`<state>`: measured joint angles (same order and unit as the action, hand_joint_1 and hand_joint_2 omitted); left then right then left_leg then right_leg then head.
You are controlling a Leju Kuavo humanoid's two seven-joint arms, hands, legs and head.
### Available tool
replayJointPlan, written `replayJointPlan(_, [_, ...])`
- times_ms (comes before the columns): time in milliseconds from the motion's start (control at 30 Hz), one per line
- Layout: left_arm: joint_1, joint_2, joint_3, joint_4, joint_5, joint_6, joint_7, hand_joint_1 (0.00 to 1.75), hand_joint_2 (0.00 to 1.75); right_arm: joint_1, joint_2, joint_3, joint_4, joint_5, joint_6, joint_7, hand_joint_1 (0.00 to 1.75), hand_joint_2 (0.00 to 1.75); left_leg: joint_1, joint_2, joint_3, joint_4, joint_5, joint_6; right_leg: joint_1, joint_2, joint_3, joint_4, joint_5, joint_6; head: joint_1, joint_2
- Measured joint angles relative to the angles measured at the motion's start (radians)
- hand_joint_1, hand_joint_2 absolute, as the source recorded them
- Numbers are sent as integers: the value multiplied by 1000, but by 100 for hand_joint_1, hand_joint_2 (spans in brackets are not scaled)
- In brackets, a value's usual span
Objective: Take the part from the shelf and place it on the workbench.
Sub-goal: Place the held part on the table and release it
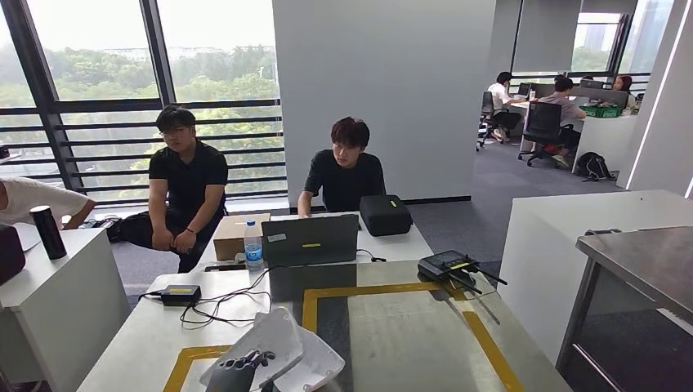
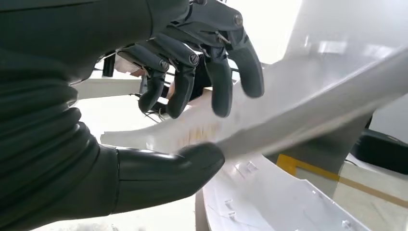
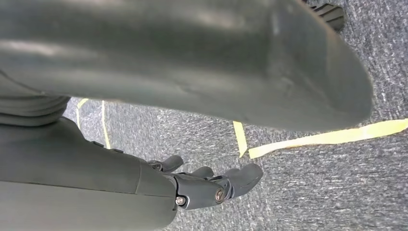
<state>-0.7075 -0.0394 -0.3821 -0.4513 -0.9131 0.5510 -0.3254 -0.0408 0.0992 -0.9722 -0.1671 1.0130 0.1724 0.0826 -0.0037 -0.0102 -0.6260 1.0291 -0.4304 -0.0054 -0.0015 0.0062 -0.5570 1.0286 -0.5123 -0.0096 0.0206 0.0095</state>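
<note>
Windows (image 1: 122, 90): tall, dark-framed, trees outside, daylight.
Wall (image 1: 384, 82): plain grey.
Floor (image 1: 498, 204): grey carpet.
Side cabinet (image 1: 49, 294): white, beside the worktop's left edge.

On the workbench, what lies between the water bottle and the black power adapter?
In the head view, between the water bottle and the black power adapter lies bare workbench top, crossed by thin black cables.
</note>
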Motion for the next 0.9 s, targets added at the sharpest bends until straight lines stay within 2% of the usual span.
replayJointPlan(133, [12,8,5,-14,19,-29,-3,0,0,2,0,-10,0,1,2,4,0,0,0,0,0,0,0,0,0,0,0,0,0,0,0,0])
replayJointPlan(267, [18,16,6,-23,34,-94,-16,0,0,2,0,-12,0,2,5,-8,0,0,0,0,0,0,0,0,0,0,0,0,0,0,0,0])
replayJointPlan(433, [30,19,7,-43,54,-101,-38,0,0,2,0,-17,0,6,5,-8,0,0,0,0,0,0,0,0,0,0,0,0,0,0,0,0])
replayJointPlan(500, [35,19,7,-57,54,-90,-38,0,0,2,1,-17,0,9,5,-7,0,0,-4,0,2,-3,0,10,-2,-1,4,-7,4,7,0,0])
replayJointPlan(567, [42,19,7,-81,54,-79,-40,0,0,2,1,-18,0,11,4,-5,0,0,0,2,17,-29,13,24,-4,-2,9,-9,1,18,-1,0])
replayJointPlan(600, [46,19,7,-96,54,-75,-39,0,0,2,1,-18,0,12,4,-5,0,0,5,3,24,-44,23,28,-4,-2,2,9,-14,22,0,0])
replayJointPlan(667, [55,19,7,-127,54,-68,-37,0,0,2,0,-18,0,14,4,-4,0,0,11,6,28,-58,33,31,-9,-1,-42,104,-71,32,0,0])
replayJointPlan(700, [65,19,7,-147,53,-63,-35,0,0,2,0,-18,0,14,4,-4,0,0,14,7,26,-58,34,29,-14,-1,-72,165,-99,39,1,0])
replayJointPlan(733, [78,21,7,-170,52,-59,-33,0,0,4,0,-18,0,15,4,-4,0,0,16,8,23,-57,35,26,-20,-2,-95,212,-114,46,1,0])
replayJointPlan(767, [93,23,7,-200,51,-55,-27,0,0,5,0,-19,0,16,4,-4,0,0,21,8,18,-53,36,21,-27,-2,-103,227,-110,54,1,0])
replayJointPlan(800, [109,25,7,-235,47,-53,-19,0,0,6,-1,-19,0,16,4,-4,0,0,28,7,12,-46,36,13,-35,-2,-92,204,-89,64,1,0])
replayJointPlan(867, [131,32,7,-308,38,-52,3,0,0,6,-1,-19,0,17,4,-5,0,0,45,6,-5,-23,32,-9,-48,-1,-39,97,-32,86,2,0])
replayJointPlan(900, [138,37,8,-344,35,-52,14,0,0,5,-1,-19,0,17,4,-6,0,0,49,4,-15,-6,28,-23,-51,3,-21,53,-14,88,3,0])
